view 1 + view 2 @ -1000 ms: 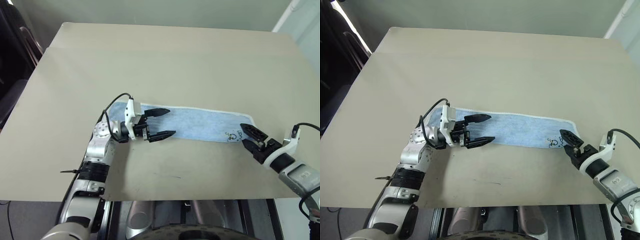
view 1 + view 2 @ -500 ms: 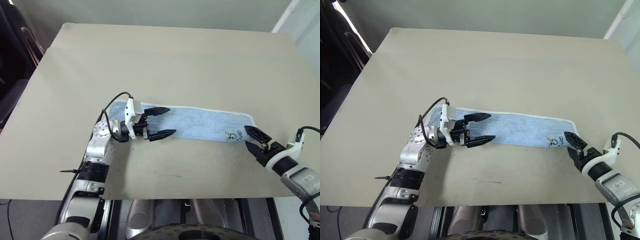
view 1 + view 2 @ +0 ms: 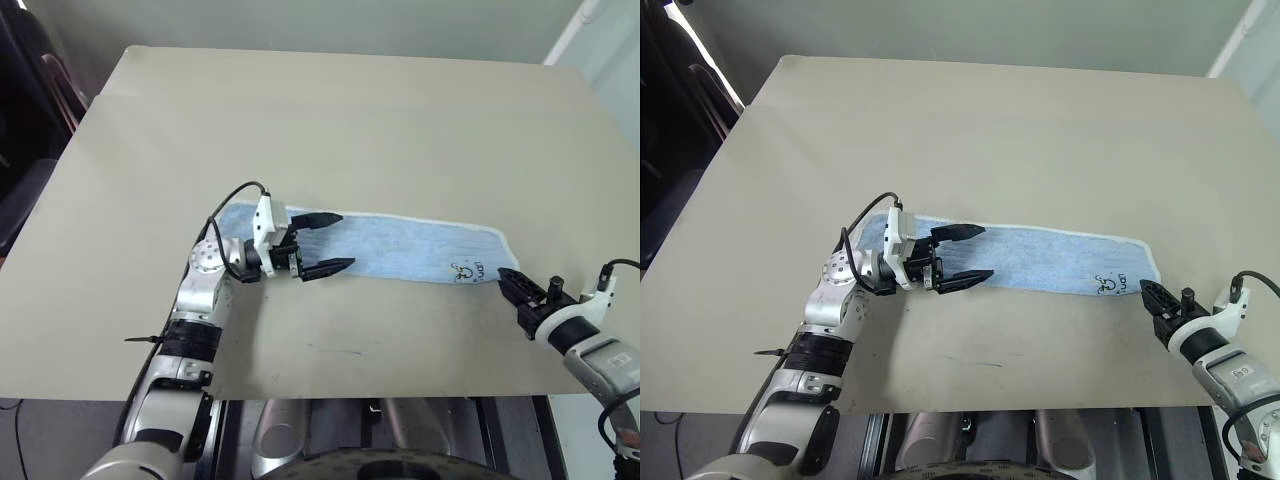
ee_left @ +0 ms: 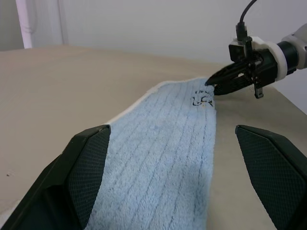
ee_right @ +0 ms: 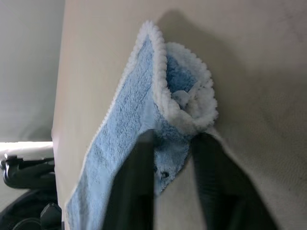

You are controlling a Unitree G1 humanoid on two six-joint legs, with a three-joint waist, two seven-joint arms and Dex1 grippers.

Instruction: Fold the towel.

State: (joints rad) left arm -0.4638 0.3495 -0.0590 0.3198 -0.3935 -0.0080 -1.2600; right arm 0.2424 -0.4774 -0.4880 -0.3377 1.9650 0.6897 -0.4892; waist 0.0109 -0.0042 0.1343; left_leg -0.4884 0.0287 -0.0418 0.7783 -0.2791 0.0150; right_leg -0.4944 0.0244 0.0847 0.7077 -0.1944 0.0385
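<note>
I see the light blue rectangular terry-cloth towel [image 3: 385,247] with its whitish stitched hem lying as a long folded strip on the beige desk [image 3: 330,130], running parallel to the near edge and closer to it than to the far edge. A small dark embroidered mark [image 3: 468,270] sits near the strip's right end.

My left gripper [image 3: 322,243] hovers over the towel's left end, pointing along the strip toward the right — its jaws stand wide apart with nothing between them. In the left wrist view the cloth stretches away between the two spread black fingers [image 4: 79,177].

My right gripper [image 3: 511,283] is at the towel's right end, near the desk's near right corner. Its jaws have pinched down on the towel there — the right wrist view shows the hemmed corner bunched up between them.
</note>
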